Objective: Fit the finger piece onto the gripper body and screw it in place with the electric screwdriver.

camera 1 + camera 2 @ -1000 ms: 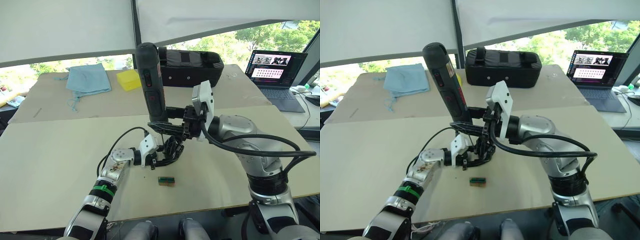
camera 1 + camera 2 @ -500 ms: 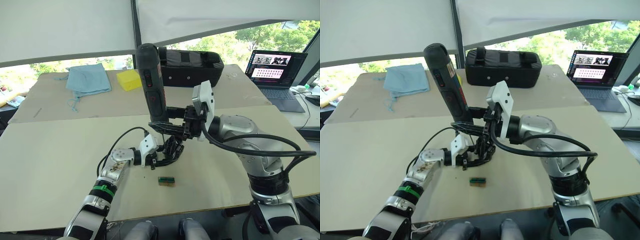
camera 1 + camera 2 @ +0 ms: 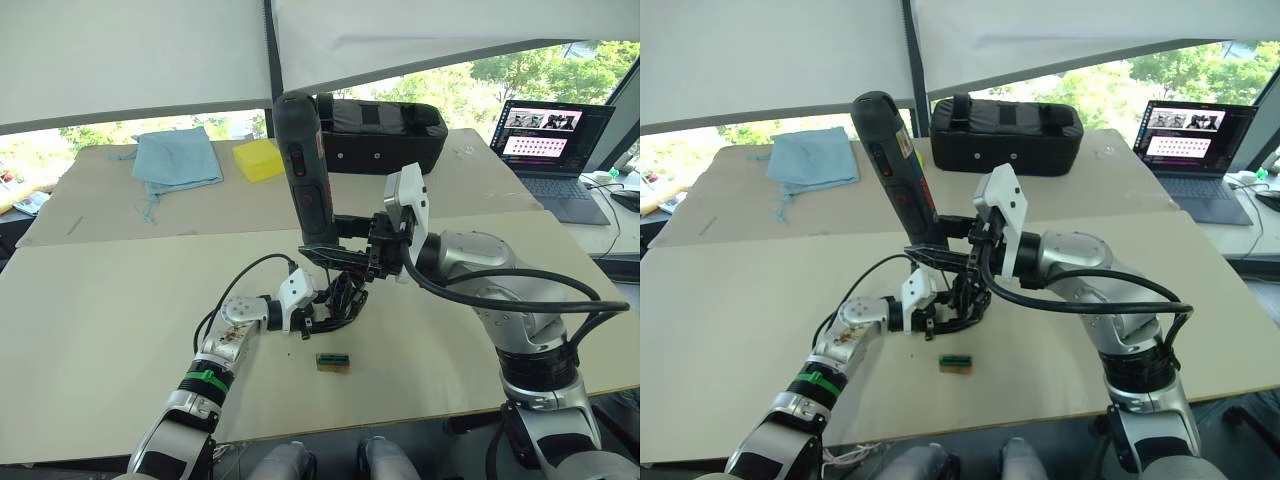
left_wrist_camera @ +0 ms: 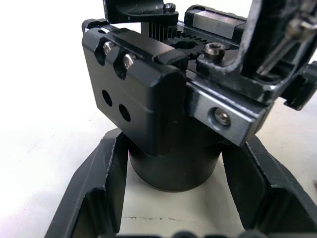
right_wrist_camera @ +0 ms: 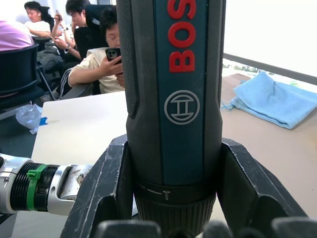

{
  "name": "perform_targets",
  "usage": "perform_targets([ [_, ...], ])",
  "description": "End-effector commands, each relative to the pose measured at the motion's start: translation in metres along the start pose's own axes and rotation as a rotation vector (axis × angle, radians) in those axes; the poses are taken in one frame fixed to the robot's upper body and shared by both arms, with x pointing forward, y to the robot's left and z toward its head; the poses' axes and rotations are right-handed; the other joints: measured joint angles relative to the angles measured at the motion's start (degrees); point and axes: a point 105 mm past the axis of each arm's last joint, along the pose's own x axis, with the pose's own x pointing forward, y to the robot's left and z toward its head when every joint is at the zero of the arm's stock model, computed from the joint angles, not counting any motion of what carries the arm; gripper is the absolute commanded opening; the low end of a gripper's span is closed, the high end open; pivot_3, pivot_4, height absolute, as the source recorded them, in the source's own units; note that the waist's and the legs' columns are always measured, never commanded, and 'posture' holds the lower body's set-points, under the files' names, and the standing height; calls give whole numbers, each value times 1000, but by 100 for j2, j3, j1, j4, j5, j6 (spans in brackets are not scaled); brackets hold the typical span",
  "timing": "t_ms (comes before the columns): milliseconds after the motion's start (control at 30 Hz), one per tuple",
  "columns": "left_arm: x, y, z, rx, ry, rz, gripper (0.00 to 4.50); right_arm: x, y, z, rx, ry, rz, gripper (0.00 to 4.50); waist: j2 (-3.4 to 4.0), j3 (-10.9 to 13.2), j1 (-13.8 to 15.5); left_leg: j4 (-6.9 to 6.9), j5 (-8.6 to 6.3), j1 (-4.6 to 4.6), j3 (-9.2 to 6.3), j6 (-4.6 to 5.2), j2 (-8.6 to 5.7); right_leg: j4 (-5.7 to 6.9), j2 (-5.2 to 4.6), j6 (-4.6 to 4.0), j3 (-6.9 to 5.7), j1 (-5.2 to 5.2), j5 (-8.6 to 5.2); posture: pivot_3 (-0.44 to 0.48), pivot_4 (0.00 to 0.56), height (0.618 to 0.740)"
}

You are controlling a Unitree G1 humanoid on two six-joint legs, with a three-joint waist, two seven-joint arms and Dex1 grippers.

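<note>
Bright, even daylight from the windows point(image 3: 450, 80) behind the table point(image 3: 100, 300); shadows are soft. The left wrist view's background is glared white. The people point(image 5: 94, 54) behind are slightly soft.

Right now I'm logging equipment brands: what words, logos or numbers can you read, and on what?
"BOS": red letters, cut off by the frame edge, on the electric screwdriver gripped in the right tool.
Circled "H"-like emblem: below those letters.
Laptop screen: too small to read.
Black case: no legible text.
</note>
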Motion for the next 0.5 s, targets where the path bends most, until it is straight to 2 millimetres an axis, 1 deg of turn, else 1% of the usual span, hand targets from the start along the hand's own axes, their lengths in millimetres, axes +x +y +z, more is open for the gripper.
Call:
perform_targets([
  [33, -2, 3, 1, 5, 9, 14, 2278, -2, 2, 11, -37, -43, 3, 1923, 0, 0, 0, 0, 0, 0, 0, 0, 0, 0, 0, 0, 0, 0, 0, 0, 150, 740],
  [267, -2, 3, 1, 3, 10, 15, 2278, -2, -1, 6, -33, -35, -6, 1923, 0, 0, 0, 0, 0, 0, 0, 0, 0, 0, 0, 0, 0, 0, 0, 0, 150, 740],
  [500, -3, 3, 1, 4, 10, 17, 2278, -1, 0, 9, -24, -45, -3, 1923, 0, 0, 0, 0, 0, 1, 0, 0, 0, 0, 0, 0, 0, 1, 0, 0, 150, 740],
])
